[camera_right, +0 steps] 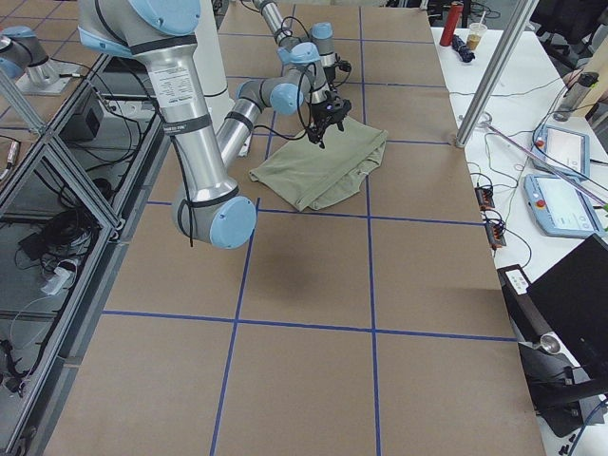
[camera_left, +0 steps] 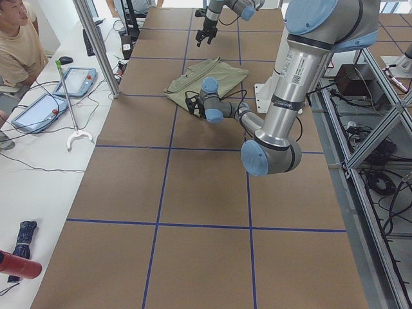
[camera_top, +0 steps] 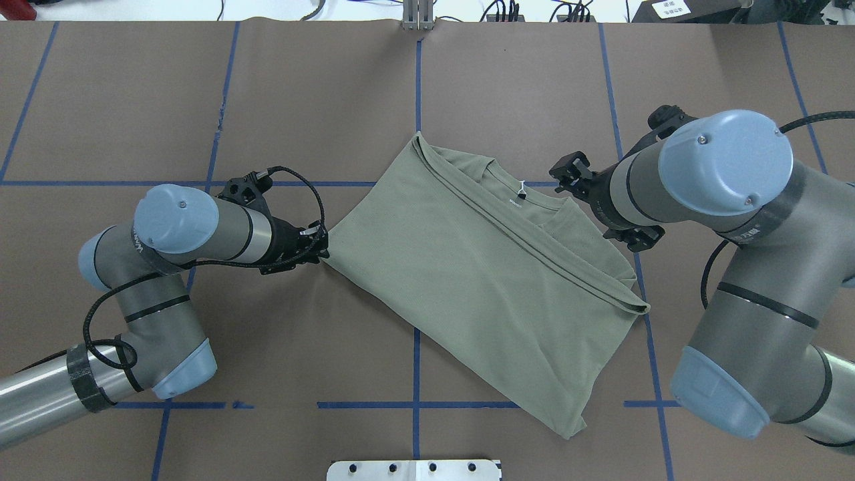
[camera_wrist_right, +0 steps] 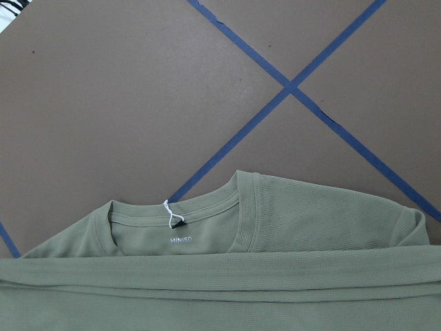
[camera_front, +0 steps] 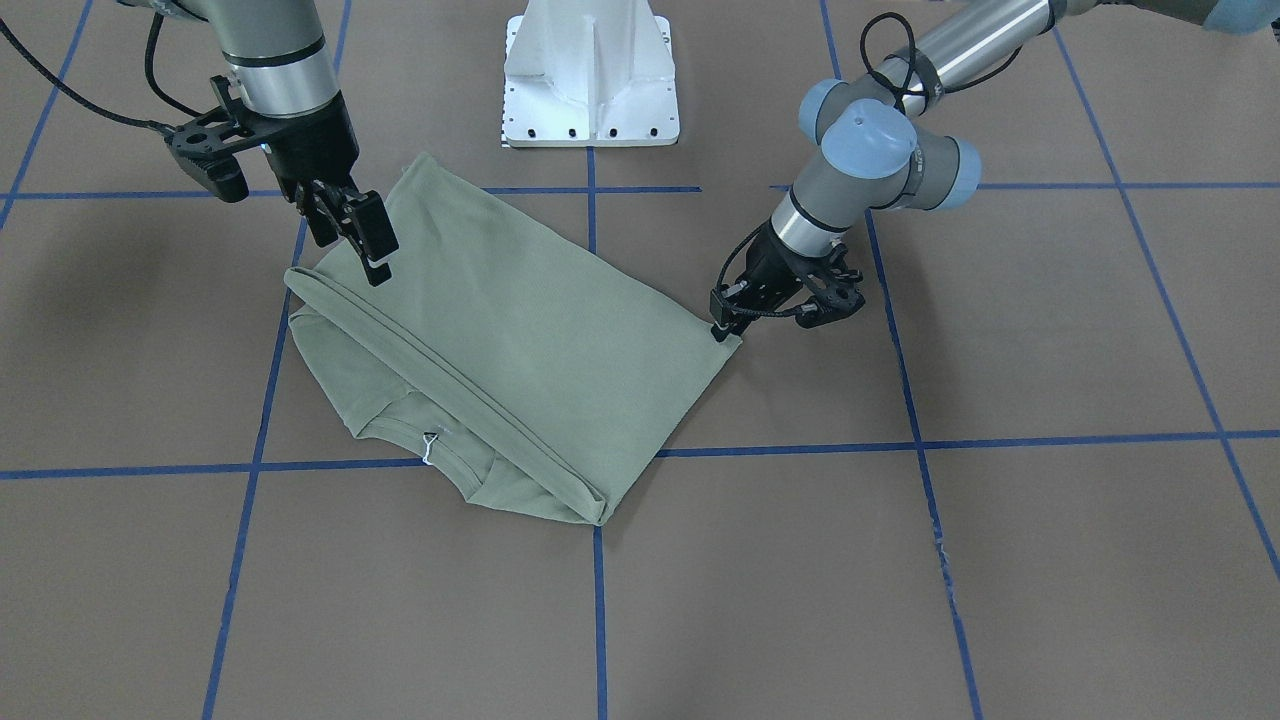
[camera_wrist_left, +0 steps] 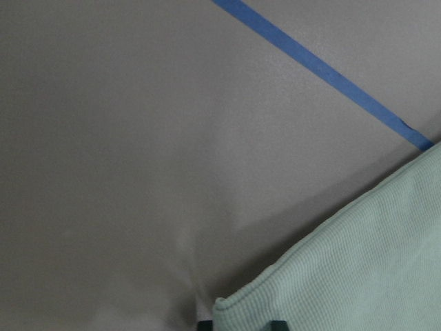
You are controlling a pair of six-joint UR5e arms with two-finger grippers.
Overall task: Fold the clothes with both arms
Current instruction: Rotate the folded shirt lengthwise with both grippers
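Shirt point(camera_top: 481, 267) position: centre of the table point(camera_top: 133, 100), lying slantwise in the overhead view, with one long fold running from upper centre toward the right and the ribbed collar point(camera_wrist_right: 244, 214) and neck label point(camera_wrist_right: 171, 219) exposed beyond that fold. The left gripper point(camera_top: 322, 246) sits low at the garment's left-hand corner in the overhead view. Its wrist camera shows that corner at the bottom edge of frame, right at the fingertips, so the jaws appear to be closing on the fabric, though the contact itself is cropped. The right gripper point(camera_front: 350, 235) hangs above the shirt at the upper left of the front-facing view, jaws apart and holding nothing. Handling judgement: the knit is light, soft and limp. It will sag and stretch when lifted from one point, and stacked layers may slide over one another — lift with both arms at matching height. Recommended hold points are hem corners and fold ends, pinched through all layers. Avoid the collar, which would stretch out of shape, and avoid mid-panel grabs, which would bunch the cloth.
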